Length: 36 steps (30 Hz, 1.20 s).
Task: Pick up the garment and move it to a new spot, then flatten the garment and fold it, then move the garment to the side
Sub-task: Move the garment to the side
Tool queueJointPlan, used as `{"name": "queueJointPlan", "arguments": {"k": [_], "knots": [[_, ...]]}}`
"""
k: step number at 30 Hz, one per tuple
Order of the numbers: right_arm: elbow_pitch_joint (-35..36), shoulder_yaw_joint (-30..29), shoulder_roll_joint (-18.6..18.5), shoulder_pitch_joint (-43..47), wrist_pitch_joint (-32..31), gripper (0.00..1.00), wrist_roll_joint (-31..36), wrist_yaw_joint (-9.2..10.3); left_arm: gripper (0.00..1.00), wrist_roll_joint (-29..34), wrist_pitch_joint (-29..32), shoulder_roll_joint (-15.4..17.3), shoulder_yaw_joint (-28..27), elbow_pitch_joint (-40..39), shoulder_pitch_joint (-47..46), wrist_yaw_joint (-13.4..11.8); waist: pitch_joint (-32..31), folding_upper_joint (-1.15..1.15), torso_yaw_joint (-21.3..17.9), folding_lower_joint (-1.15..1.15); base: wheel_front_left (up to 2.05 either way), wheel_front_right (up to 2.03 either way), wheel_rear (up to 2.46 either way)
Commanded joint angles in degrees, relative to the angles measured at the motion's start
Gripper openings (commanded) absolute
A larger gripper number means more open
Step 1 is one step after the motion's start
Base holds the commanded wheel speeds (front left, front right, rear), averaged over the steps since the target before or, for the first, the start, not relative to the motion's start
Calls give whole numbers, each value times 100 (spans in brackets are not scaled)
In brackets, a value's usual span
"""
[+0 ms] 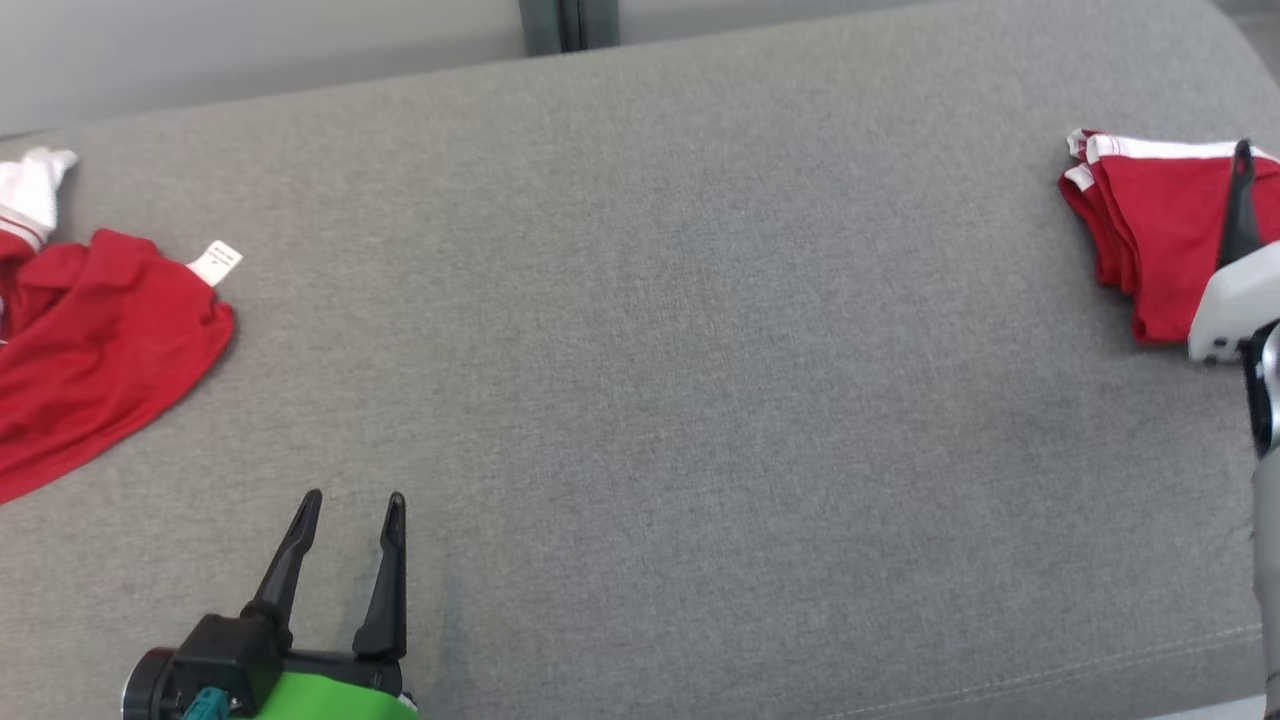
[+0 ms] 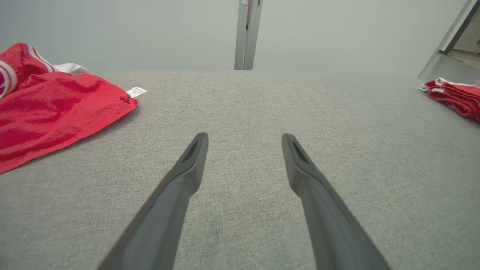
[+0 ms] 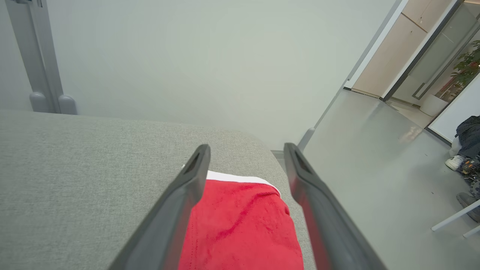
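A folded red garment (image 1: 1150, 230) with white trim lies at the far right of the grey cushion (image 1: 680, 350), close to its edge. My right gripper (image 3: 246, 150) hangs just above it, open, with the red cloth (image 3: 240, 225) showing between and below the two fingers and nothing pinched. One of its dark fingers (image 1: 1240, 205) crosses the garment in the head view. My left gripper (image 1: 355, 497) stands open over bare cushion at the lower left, holding nothing; its fingers (image 2: 187, 168) spread wide in the left wrist view.
Another red garment (image 1: 90, 350) with a white label lies crumpled at the cushion's far left. Beyond the cushion's right edge the floor (image 3: 375, 168) drops away. A pale wall with a grey post (image 1: 565, 25) stands behind.
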State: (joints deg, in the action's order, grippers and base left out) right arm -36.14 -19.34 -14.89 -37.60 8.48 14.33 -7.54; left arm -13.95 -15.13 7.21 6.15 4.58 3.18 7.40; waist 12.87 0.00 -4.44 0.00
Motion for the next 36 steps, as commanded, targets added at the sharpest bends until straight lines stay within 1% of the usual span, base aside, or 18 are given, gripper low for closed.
{"name": "queueJointPlan", "arguments": {"k": [1,6,7,11,15,19,24,28,36], "knots": [[147,137,47,363,97,100,-227,11,100,59,0,-43,-41,22,135,18,-747,0,440,0,0,0,0],[915,792,334,1686,376,100,-880,11,100,204,0,-147,-266,12,428,18,-1155,0,649,0,0,0,0],[1088,894,440,1974,436,100,-971,11,100,225,0,-179,-330,4,485,18,-1227,0,673,0,0,0,0],[1534,1116,809,2911,588,100,-1145,11,100,274,0,-245,-488,-38,631,18,-1339,0,745,0,0,0,0],[1776,1394,1043,3659,667,100,-1148,11,100,324,0,-290,-534,5,682,18,-1392,0,768,0,0,0,0],[2117,1653,1154,4042,672,100,-1226,11,100,389,0,-337,-638,90,710,18,-1421,0,734,0,0,0,0],[2409,1648,1192,4377,673,100,-1387,11,100,407,1,-380,-696,196,749,18,-1455,0,700,0,0,0,0],[2436,1671,1195,4450,673,100,-1553,11,100,398,0,-396,-669,231,752,18,-1457,0,685,0,0,0,0],[2421,1652,1197,4378,674,100,-1598,11,100,398,0,-411,-650,256,709,18,-1465,0,684,0,0,0,0]]}}
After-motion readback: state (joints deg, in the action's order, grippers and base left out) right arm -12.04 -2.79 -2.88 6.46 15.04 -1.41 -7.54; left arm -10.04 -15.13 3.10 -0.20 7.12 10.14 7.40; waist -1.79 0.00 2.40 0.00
